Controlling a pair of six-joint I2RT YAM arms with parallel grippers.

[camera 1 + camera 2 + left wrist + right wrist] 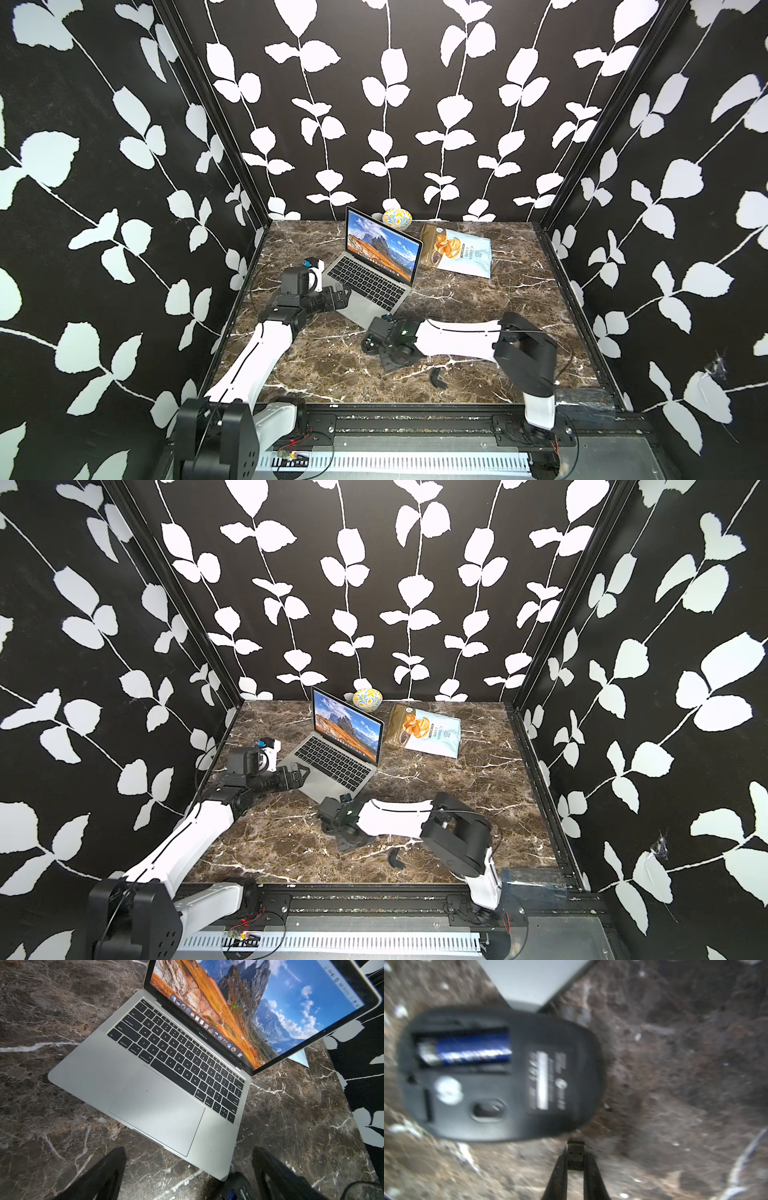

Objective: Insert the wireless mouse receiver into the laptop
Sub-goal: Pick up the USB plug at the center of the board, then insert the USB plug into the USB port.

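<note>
Left wrist view: my left gripper [189,1150] stands wide open at the front edge of the laptop [133,1088]. Further right, in the right wrist view, my right gripper [575,1156] pinches the receiver [575,1151] just beside the upturned wireless mouse [517,1076].

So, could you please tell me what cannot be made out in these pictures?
- Ports of the laptop: all views, edges too thin.
- Label on the wireless mouse: right wrist view, blurred.
- The mouse: both top views, mostly under the right arm.
- The receiver: right wrist view, blurred, pinched in the right gripper.
</note>
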